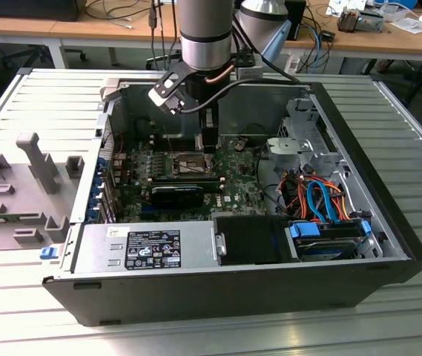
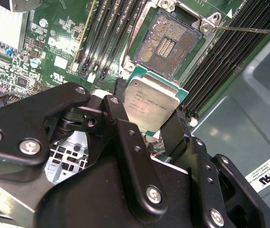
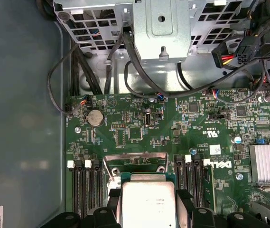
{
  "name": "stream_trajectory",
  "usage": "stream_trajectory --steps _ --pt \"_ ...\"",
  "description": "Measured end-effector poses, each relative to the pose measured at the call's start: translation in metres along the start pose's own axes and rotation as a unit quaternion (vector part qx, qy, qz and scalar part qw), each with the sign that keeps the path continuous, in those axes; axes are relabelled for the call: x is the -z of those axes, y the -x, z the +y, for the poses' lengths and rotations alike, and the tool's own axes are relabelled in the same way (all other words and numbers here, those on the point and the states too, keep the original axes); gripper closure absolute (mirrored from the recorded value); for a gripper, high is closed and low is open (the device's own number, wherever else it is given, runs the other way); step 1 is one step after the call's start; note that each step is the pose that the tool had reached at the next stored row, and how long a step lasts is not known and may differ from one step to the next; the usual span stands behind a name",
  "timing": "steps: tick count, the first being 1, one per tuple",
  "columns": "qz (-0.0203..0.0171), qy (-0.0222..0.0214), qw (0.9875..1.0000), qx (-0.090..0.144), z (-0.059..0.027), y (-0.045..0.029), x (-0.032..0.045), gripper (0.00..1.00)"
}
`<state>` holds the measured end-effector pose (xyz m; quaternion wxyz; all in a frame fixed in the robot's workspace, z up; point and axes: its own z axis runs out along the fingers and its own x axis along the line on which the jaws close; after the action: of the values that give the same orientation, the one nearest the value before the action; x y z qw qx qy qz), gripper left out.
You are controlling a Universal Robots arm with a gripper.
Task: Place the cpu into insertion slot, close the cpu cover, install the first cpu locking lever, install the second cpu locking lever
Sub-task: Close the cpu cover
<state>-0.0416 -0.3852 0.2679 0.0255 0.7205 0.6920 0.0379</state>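
near the upper middle of the exterior view, the gripper point(image 1: 209, 148) hangs inside the open computer case point(image 1: 233, 297). it is clamped on the cpu point(image 2: 156, 99), with black fingers point(image 2: 120, 118) pressing two opposite edges. the chip sits tilted just beside the insertion slot point(image 2: 165, 45), whose pins lie bare. a thin lever point(image 2: 248, 31) juts from the slot's corner over the green board point(image 1: 240, 189).

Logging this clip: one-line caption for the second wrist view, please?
Tool grips the cpu by its edges, close to the empty slot.
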Motion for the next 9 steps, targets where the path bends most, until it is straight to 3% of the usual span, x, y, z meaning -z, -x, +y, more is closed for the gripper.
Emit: stream_trajectory --steps 9 --pt "0.0 0.0 1.0 0.0 -0.0022 0.0001 -0.0001 0.45"
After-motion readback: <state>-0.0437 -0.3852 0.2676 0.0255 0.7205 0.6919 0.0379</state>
